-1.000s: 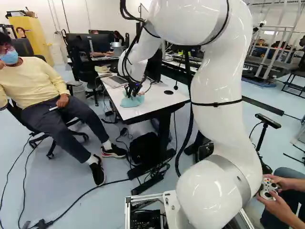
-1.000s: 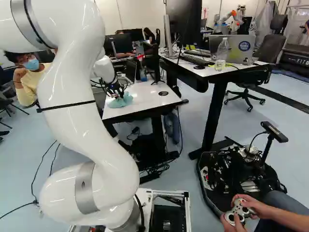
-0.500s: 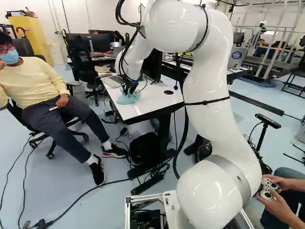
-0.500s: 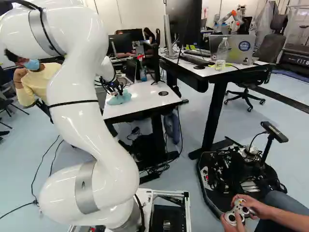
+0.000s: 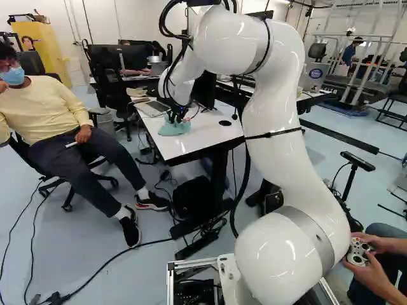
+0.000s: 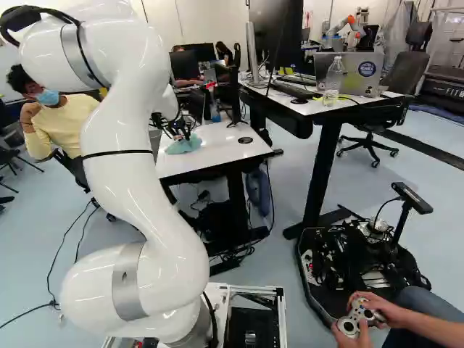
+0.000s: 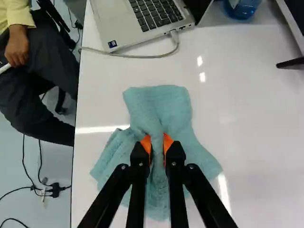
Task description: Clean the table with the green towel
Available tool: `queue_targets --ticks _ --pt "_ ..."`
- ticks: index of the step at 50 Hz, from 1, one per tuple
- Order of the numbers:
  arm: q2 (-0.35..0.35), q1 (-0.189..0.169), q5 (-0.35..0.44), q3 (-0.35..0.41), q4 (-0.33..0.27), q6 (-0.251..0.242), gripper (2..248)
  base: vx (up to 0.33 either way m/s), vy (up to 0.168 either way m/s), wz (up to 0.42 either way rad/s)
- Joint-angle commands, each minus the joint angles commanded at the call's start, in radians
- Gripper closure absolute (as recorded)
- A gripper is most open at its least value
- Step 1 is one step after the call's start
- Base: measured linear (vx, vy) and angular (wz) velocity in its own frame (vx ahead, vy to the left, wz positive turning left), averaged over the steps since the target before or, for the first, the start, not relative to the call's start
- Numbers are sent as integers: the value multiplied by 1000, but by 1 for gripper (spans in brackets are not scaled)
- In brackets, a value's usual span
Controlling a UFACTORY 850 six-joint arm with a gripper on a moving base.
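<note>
Since the black two-fingered gripper (image 7: 157, 142) has a raised fold of the rumpled teal-green cloth towel (image 7: 166, 102) pinched between its orange pads (image 7: 169, 142), the job in hand looks to be wiping. The towel lies on the glossy white tabletop (image 7: 259, 128), on the robot base's side of the open silver laptop (image 7: 142, 29) and apart from it. Its loose parts fan out around the grip, which should give a broad wiping face if they stay flat.

To wipe well, keep the pinch firm and the height steady, low enough that the cloth drags with light pressure but the fingertips never scrape. Long, overlapping strokes beside the laptop would serve better than short dabs. Heading toward the laptop, stop short of its thin pale cable (image 7: 137, 56), which a trailing corner might snag; the blue see-through bottle (image 7: 241, 7) beside the laptop's screen wants room too. Strokes should also end before the cloth slips over the table's edge and bunches.
</note>
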Motion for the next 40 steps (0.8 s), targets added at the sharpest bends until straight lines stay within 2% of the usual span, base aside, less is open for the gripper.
queue_targets --ticks 26,40 --pt "88 -52 0 119 0 0 200 0 0 0" --pt "144 -47 0 194 0 0 200 0 0 0"
